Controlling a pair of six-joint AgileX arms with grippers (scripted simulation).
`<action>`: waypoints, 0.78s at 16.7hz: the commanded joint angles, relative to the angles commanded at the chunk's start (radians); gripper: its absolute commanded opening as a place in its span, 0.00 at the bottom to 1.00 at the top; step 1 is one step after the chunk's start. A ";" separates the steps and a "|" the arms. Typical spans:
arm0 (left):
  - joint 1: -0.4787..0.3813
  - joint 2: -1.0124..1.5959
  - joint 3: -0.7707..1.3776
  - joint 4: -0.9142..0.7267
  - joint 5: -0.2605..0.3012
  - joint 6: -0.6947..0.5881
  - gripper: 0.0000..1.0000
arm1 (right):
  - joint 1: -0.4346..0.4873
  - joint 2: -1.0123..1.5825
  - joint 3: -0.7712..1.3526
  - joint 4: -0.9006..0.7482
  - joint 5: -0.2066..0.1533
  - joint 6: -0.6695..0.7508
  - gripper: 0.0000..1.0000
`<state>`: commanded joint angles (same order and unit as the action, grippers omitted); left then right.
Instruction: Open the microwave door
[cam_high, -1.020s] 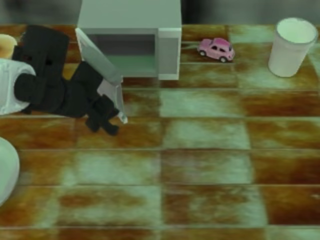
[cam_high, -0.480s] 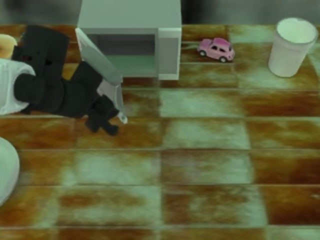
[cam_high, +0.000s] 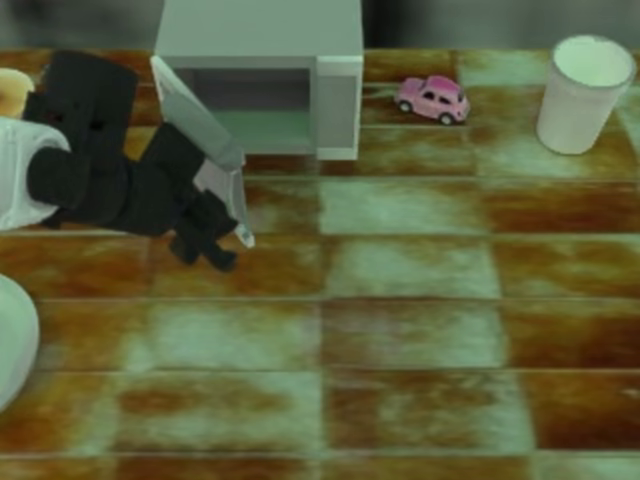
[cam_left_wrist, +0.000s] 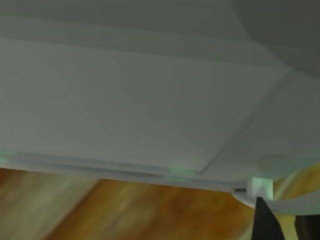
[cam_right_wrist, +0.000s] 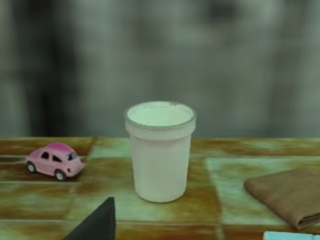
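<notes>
The flat, smooth microwave door (cam_high: 205, 135) stands swung partway out from the boxy microwave (cam_high: 262, 60) — left gripper (cam_high: 212, 243) pinching its outer edge.

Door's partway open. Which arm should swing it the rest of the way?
Left. Its tool is already at the free edge of the microwave door, which stands swung out from the microwave. The right arm is out of the top view, facing the white cup.
</notes>
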<state>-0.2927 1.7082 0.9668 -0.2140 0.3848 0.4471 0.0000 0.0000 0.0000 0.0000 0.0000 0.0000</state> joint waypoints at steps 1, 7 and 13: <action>-0.006 0.000 -0.004 -0.001 0.006 -0.004 0.00 | 0.000 0.000 0.000 0.000 0.000 0.000 1.00; 0.034 -0.002 0.004 -0.037 0.051 0.080 0.00 | 0.000 0.000 0.000 0.000 0.000 0.000 1.00; 0.037 -0.002 0.004 -0.040 0.054 0.085 0.00 | 0.000 0.000 0.000 0.000 0.000 0.000 1.00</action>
<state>-0.2559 1.7065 0.9708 -0.2541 0.4386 0.5325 0.0000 0.0000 0.0000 0.0000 0.0000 0.0000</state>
